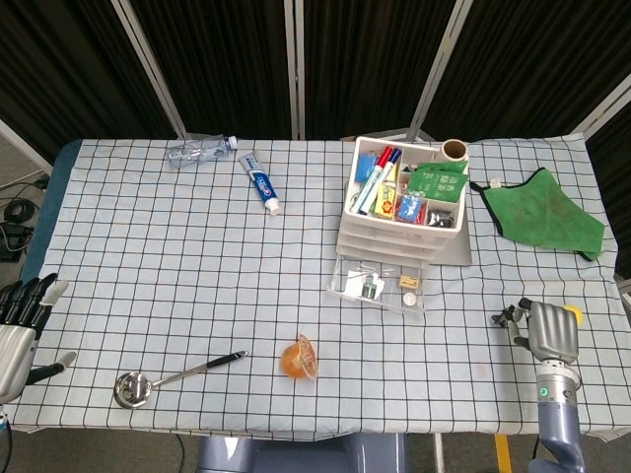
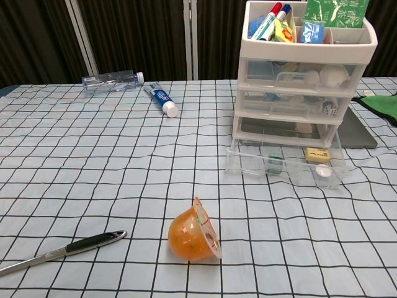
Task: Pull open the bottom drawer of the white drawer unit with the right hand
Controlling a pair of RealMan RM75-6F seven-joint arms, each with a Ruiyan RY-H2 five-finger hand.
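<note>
The white drawer unit (image 1: 399,212) stands right of the table's middle, its top tray full of markers and packets. Its clear bottom drawer (image 1: 380,286) is pulled out toward me, with a few small items inside; the chest view shows the unit (image 2: 304,81) and the open drawer (image 2: 285,164) too. My right hand (image 1: 547,330) is at the table's front right edge, well away from the drawer, fingers curled in and holding nothing. At the front left edge my left hand (image 1: 20,320) hangs with fingers spread, empty. Neither hand shows in the chest view.
An orange cup (image 1: 299,358) lies on its side in front of the drawer, a ladle (image 1: 168,376) to its left. Toothpaste (image 1: 260,183) and a clear bottle (image 1: 200,150) lie at the back. A green cloth (image 1: 540,215) is at the right, a yellow ball (image 1: 572,315) beside my right hand.
</note>
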